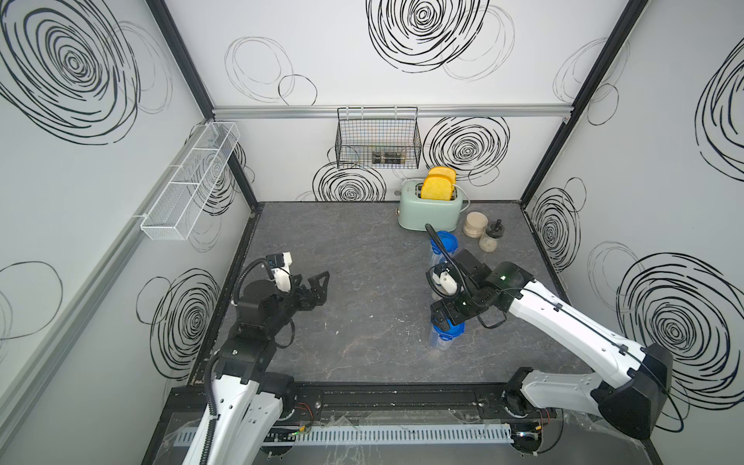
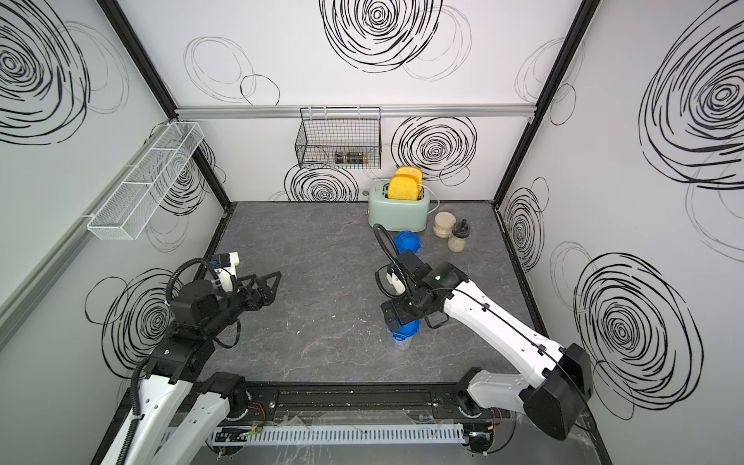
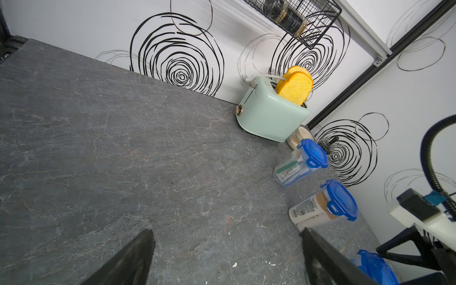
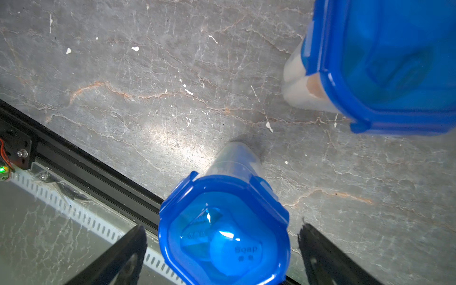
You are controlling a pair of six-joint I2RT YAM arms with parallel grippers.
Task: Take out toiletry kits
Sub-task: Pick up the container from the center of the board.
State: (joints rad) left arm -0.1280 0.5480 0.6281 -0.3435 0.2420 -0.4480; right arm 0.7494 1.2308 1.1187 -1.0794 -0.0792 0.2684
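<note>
Your cream bottles [image 3: 306, 209] stand upright, tan caps up, long axis vertical, inside the middle clear blue-lidded container [image 3: 341, 199], right of centre. Your right gripper [image 4: 220, 227] gapes over the nearest lid [image 4: 223, 246]; your left gripper [image 3: 226, 232] is spread, empty.

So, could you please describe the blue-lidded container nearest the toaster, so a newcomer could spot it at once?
Find the mint-green toaster holding yellow slices at the back. Clear blue-lidded containers run from it toward the front; take the nearest container. It shows a green-striped white tube, while its neighbour holds cream bottles.
</note>
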